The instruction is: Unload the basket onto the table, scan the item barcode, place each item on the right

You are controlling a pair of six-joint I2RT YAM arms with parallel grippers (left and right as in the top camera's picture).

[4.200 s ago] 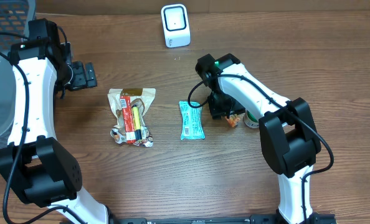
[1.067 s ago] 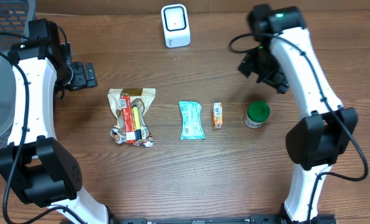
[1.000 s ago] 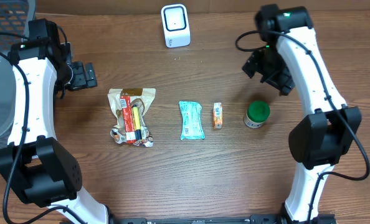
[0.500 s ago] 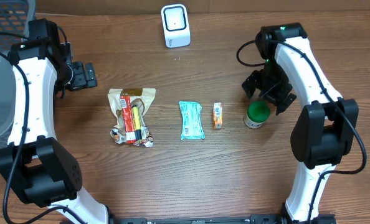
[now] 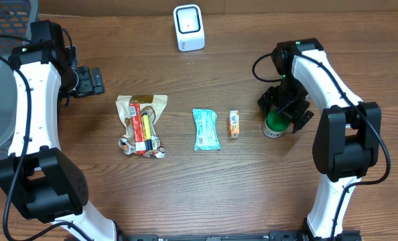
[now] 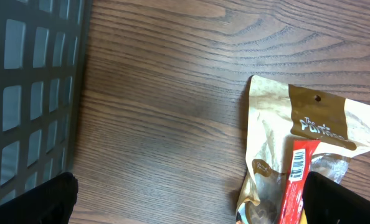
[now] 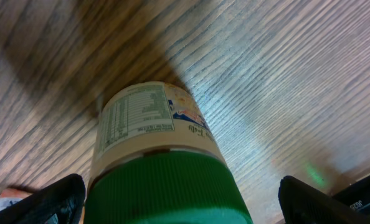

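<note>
**Q:** Panel A, right arm: how do your jaws stand, and where is the item?

**A:** My right gripper point(image 5: 283, 111) has its jaws spread wide, closed on nothing. The green-lidded jar point(image 5: 276, 124) stands upright on the wooden table point(image 5: 185, 194) directly under it, between my two fingers. In my wrist view the green lid is nearest, and a label with a panel of small print faces the camera. One finger is well clear of the lid. The other is just beside it, and I cannot tell whether it touches

**Q:** And the scanner?

**A:** The white scanner point(image 5: 188, 27) stands well apart from my right gripper, farther up the table and toward my left arm

**Q:** What else lies near that gripper?

**A:** A small orange packet point(image 5: 234, 124) lies just beside the jar on the side toward my left arm. A teal wrapped bar point(image 5: 206, 129) lies next past it, apart from it

**Q:** Panel B, left arm?

**A:** My left gripper point(image 5: 92, 81) is also wide open and holds nothing. It hangs above bare table, with the tan snack pouch point(image 6: 297, 130) near it, off toward the teal bar. In my wrist view the pouch sits by one fingertip, a red strip with a barcode showing on it. The dark mesh basket point(image 6: 29, 81) fills the side by the other fingertip
</note>
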